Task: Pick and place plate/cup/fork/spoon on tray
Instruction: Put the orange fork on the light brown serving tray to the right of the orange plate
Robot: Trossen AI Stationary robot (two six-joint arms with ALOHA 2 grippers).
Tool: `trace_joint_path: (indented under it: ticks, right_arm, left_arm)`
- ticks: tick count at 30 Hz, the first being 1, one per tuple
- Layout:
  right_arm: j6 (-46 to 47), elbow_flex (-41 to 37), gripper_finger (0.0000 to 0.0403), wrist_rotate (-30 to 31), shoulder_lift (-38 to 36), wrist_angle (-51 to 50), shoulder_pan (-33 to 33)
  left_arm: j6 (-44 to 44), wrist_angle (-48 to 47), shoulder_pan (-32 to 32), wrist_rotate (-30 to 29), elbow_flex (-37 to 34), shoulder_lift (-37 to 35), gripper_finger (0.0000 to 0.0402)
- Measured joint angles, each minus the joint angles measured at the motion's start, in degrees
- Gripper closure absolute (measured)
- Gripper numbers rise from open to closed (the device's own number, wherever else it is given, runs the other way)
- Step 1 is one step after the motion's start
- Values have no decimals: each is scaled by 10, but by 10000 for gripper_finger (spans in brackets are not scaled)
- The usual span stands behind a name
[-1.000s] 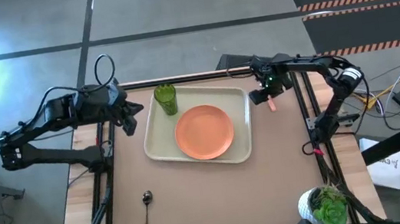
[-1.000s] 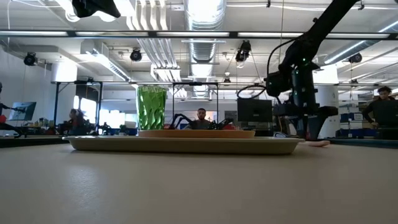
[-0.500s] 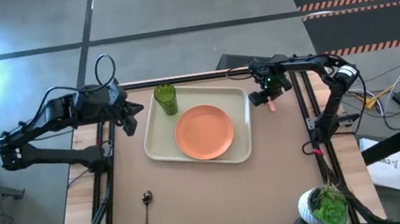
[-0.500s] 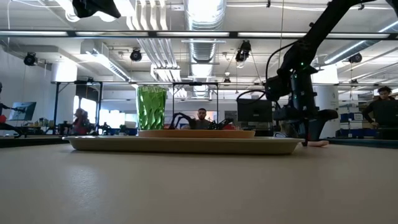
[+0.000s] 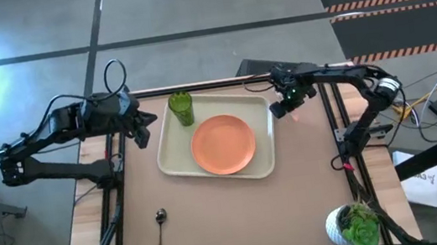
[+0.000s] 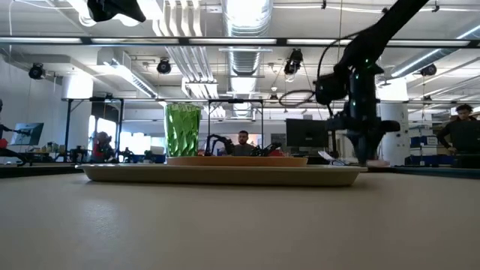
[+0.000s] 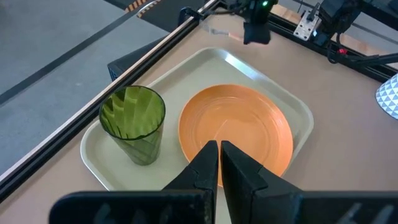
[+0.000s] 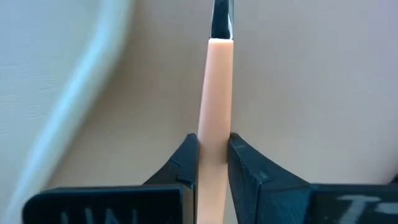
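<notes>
Table (image 5: 240, 221): one tray (image 5: 174, 158) holds one plate (image 5: 223, 144) and one cup (image 5: 181, 108), standing upright at its far left corner. One spoon (image 5: 160, 227) lies on the table, well apart. Right gripper (image 8: 211, 155), beside the tray, has its fingers clamped on the one fork (image 8: 215, 93). Left gripper (image 7: 219, 163) hangs left of the tray, fingers closed and empty.

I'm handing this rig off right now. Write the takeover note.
Right gripper: jaws shut on the fork handle, just off the table, right of the tray.
Left gripper: shut, empty, hovering left of the tray.
Done: plate and cup are on the tray.
Left: fork onto the tray, then the spoon, lying on the table in front of the tray.
</notes>
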Motion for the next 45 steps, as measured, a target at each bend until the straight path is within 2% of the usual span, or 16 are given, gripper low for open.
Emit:
trace_joint_path:
  ticks: [5,8,12,16,20,23,30,33,38,41,45]
  right_arm:
    - [73,0,364,10,-101,-10,50]
    - [140,0,364,40,-160,-9,111]
    - [253,1,364,111,-216,-8,215]
    - [370,1,364,191,-232,-2,321]
    - [477,1,364,238,-200,11,405]
    - [536,1,364,246,-153,43,443]
    - [587,1,364,252,-32,177,477]
    - [613,2,364,252,0,183,486]
    - [663,7,364,256,15,178,508]
    - [695,7,364,284,14,169,525]
    - [761,8,364,295,6,118,548]
  left_arm:
    - [0,1,0,0,0,0,402]
    - [0,2,0,0,0,0,402]
    - [0,2,0,0,0,0,402]
    - [9,2,0,0,0,-1,402]
    - [29,1,0,0,0,-4,402]
    - [33,-1,0,0,0,-6,402]
    - [36,-2,0,0,0,-14,402]
    - [37,-5,0,10,0,-20,402]
    - [46,-5,0,22,0,-36,402]
    - [46,-6,0,24,0,-44,402]
    - [47,-7,0,24,0,-50,402]
